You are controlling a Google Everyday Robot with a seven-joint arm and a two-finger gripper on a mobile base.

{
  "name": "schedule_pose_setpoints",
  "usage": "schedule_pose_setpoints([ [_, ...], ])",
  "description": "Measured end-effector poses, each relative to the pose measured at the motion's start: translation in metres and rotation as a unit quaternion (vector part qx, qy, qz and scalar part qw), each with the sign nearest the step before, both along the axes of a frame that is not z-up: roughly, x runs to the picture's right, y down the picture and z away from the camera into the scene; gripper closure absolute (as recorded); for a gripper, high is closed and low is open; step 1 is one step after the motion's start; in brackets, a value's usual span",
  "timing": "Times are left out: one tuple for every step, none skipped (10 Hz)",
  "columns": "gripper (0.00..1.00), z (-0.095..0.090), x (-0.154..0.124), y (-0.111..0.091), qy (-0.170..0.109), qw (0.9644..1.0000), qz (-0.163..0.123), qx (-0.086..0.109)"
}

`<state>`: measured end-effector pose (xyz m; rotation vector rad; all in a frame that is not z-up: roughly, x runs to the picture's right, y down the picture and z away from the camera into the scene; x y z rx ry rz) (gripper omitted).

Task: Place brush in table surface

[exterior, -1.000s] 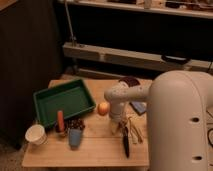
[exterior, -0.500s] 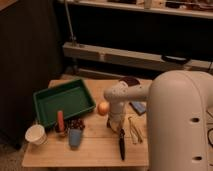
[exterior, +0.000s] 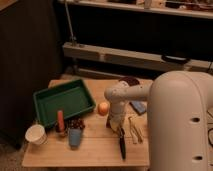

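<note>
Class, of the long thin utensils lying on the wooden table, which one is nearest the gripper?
The black brush: its upper end sits right under the gripper, low over the table; the pale wooden utensils lie off to the side.

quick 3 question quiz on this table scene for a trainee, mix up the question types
1. True or false: the long black-handled brush is outside the dark green rectangular tray.
2. Where is the robot's gripper?
A. above the tray
B. over the light tan wooden tabletop, at the brush's upper end
C. off the table altogether
3. What colour is the small round ball next to the arm's wrist?

Key: 1 true; 2 B; 3 orange.
</note>
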<state>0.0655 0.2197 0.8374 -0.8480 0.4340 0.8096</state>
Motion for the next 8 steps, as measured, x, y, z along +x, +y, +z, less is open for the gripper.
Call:
schedule_pose_setpoints([
  [1.0, 0.0, 0.0, 0.0, 0.0, 1.0, 0.0, 0.0],
  [1.0, -0.001, -0.001, -0.001, -0.002, 1.0, 0.0, 0.002],
  [1.0, -0.009, -0.005, -0.004, -0.008, 0.9999, 0.001, 0.01],
  [1.0, -0.025, 0.0, -0.012, -0.008, 0.9997, 0.002, 0.024],
  [1.0, -0.04, 0.001, -0.021, -0.01, 0.9993, 0.004, 0.035],
  [1.0, -0.06, 0.0, -0.032, -0.013, 0.9988, 0.005, 0.047],
  [1.0, -0.083, 0.0, -0.046, -0.017, 0.998, 0.007, 0.06],
  [1.0, -0.104, 0.004, -0.058, -0.019, 0.9972, 0.008, 0.072],
])
